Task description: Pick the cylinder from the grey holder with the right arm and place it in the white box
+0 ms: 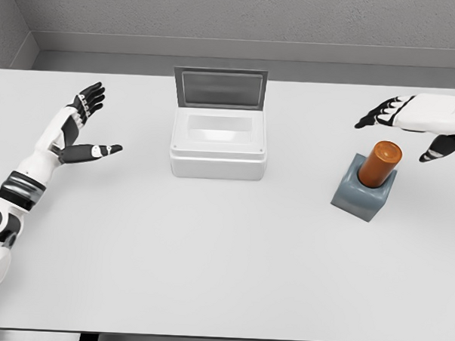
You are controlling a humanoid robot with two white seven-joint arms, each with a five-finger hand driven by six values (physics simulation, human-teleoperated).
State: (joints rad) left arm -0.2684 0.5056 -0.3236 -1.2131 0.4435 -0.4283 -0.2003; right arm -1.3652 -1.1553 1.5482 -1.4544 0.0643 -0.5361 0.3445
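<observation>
right hand: the white and black five-finger right hand (415, 122) hangs above the table at about two o'clock from the table's middle, fingers spread and thumb held apart, gripping nothing
cylinder: the orange-brown upright cylinder (379, 163) stands just below and a little left of the right hand, at roughly seven o'clock from the palm, apart from the fingers as far as the view shows
holder: the grey block-shaped holder (360, 197) carries the cylinder's lower part in its socket, with the upper part standing clear
box: the white rectangular box (219, 147) with its grey lid propped up at the rear sits well apart, at about nine o'clock from the holder, and its inside looks bare
left hand: the left hand (86, 126) rests with fingers splayed at the table's nine o'clock side, taking no part
table: the plain white table (208, 275) bears all of it
step: reaching in for the grasp, by my reading; the pick is not yet made
next move: the hand needs to come down and around the cylinder's exposed top, close on it, then lift straight up out of the socket before crossing to the box
</observation>
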